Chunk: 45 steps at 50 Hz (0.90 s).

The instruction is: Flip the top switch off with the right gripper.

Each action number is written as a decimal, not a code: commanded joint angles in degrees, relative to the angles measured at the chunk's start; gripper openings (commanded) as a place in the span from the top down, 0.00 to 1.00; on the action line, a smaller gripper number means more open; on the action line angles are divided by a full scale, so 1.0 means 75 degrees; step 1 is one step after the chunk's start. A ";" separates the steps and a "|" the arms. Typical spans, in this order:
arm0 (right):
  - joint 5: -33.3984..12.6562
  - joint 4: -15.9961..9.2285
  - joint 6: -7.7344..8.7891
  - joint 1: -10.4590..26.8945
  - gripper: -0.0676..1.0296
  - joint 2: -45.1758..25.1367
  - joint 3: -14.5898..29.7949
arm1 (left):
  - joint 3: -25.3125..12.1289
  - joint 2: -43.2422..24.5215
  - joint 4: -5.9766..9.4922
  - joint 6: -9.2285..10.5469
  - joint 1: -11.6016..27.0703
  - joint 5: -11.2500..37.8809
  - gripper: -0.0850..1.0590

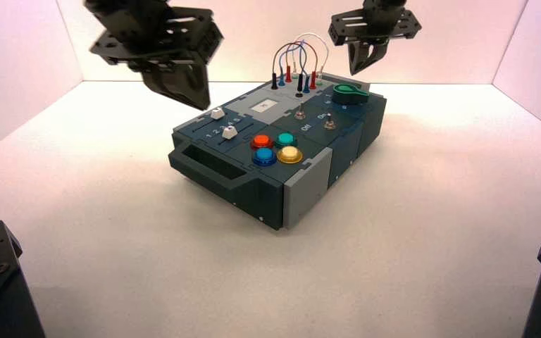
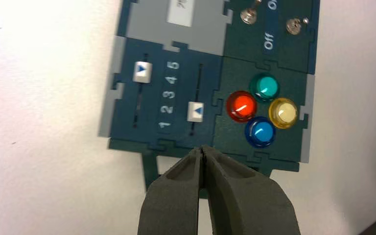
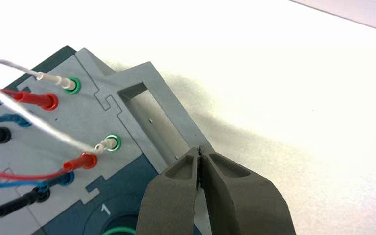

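Closed fingertips of right gripper [image 3: 200, 155] nearest: pressed together, empty, hovering over box's far handle [image 3: 147, 105] beside wire sockets [image 3: 111, 142]. Top switch [image 1: 300, 113] well apart, mid-panel left of its twin [image 1: 330, 122]. Risk: snagging wires or nudging twin. Left gripper [image 2: 203, 152] closed, moving.

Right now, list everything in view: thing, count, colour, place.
box: one, dark teal and grey, centre of white table
push buttons: four, red, green, blue, yellow, box's near middle
sliders: two, white caps, box's left side
toggle switches: two, silver, right of centre
top switch: untouched
knob: one, green, far right corner
wires: several, red, blue, black, white, plugged at far edge
left gripper: black, shut, above the sliders
right gripper: black, shut, above far right corner
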<state>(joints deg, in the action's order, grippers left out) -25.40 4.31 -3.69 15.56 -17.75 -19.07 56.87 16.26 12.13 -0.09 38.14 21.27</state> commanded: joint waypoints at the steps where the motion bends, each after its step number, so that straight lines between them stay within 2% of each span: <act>1: -0.0094 -0.0117 -0.0012 0.0059 0.96 -0.0023 0.0328 | -0.0258 -0.0117 0.0012 0.0035 0.0105 -0.0070 0.95; 14: -0.0129 -0.0176 -0.0012 0.0082 0.96 -0.0270 0.0445 | -0.0117 -0.0082 0.0000 0.0035 0.0105 0.0000 0.95; 26: -0.0223 -0.0316 -0.0012 0.0082 0.96 -0.0445 0.0492 | -0.0164 0.0000 0.0000 0.0023 0.0105 0.0387 0.95; 45: -0.0492 -0.0363 0.0000 0.0152 0.96 -0.0527 0.0480 | -0.0258 -0.0293 -0.0047 -0.0199 0.0105 0.0832 0.95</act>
<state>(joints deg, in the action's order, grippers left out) -28.21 1.76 -3.69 16.52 -22.32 -16.00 56.43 14.41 11.95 -1.23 38.67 27.51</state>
